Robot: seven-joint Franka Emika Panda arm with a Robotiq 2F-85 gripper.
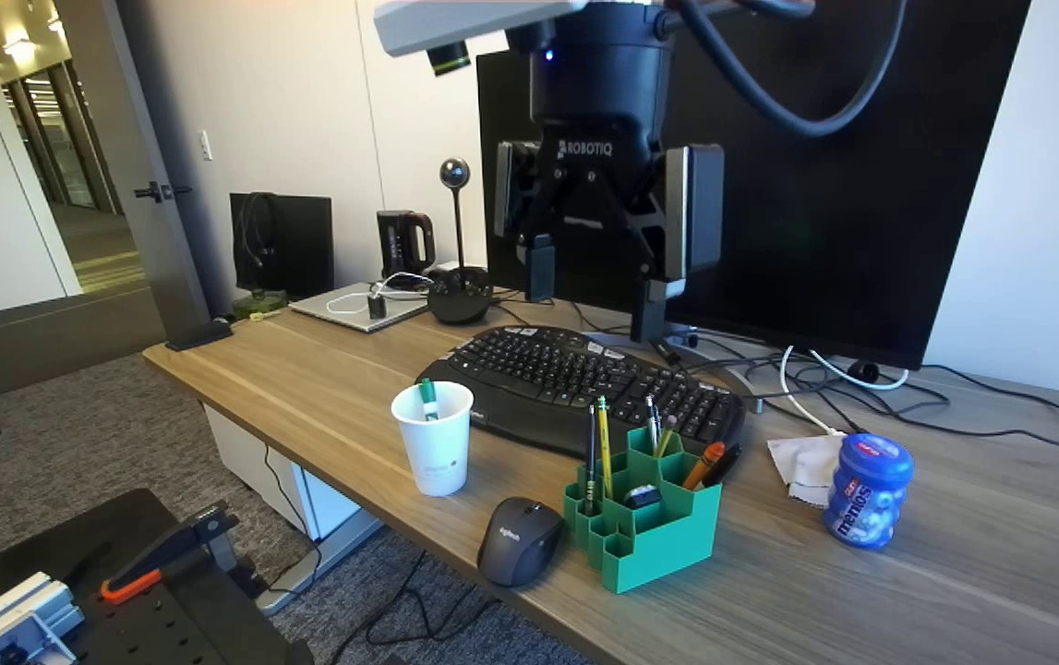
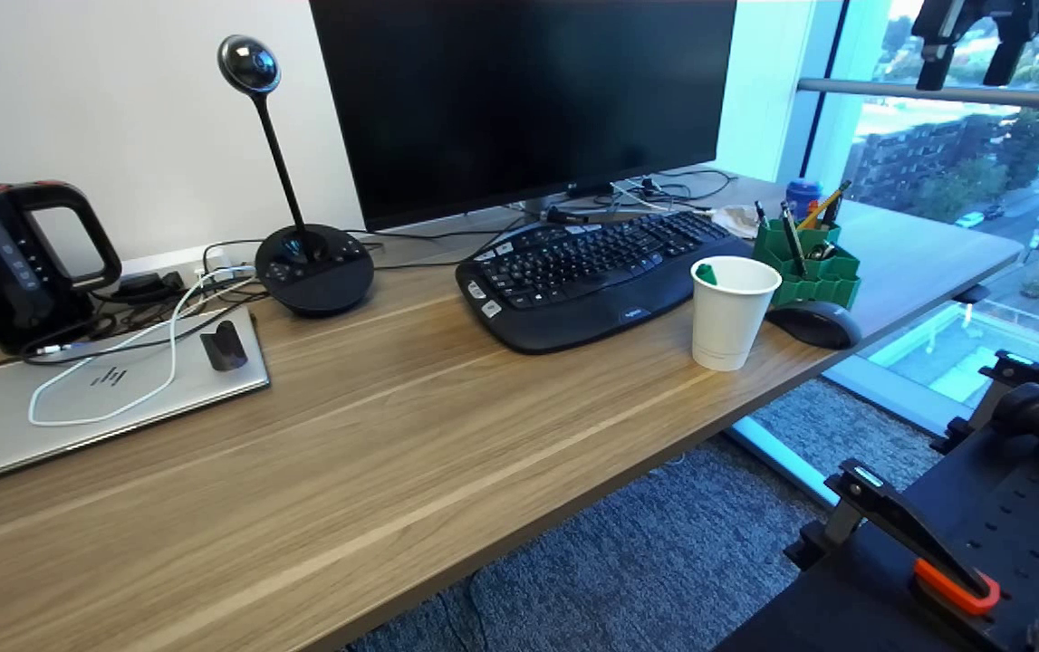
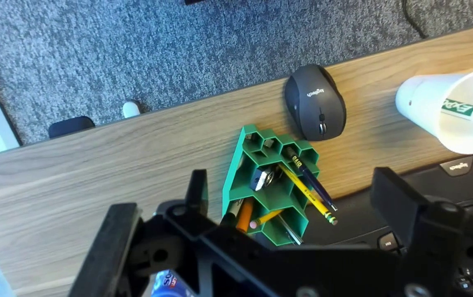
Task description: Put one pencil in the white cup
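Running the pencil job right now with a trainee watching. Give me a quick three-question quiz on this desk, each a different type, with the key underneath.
1. True or false: the gripper stands open and holds nothing.
2. Fill in the colour: the yellow pencil with the green-banded end sits in the ____ organiser.
3. Which is inside the white cup? A) that same pencil; B) a green-and-white marker; C) nothing.

Key:
1. True.
2. Green.
3. B.

Wood-grain desk (image 2: 374, 453) under white cup (image 1: 439, 457), mouse (image 1: 520, 543), green organiser (image 1: 672, 554), keyboard (image 2: 605, 272), blue tub (image 1: 871, 489), monitor (image 2: 537, 100) and laptop (image 2: 120, 396).
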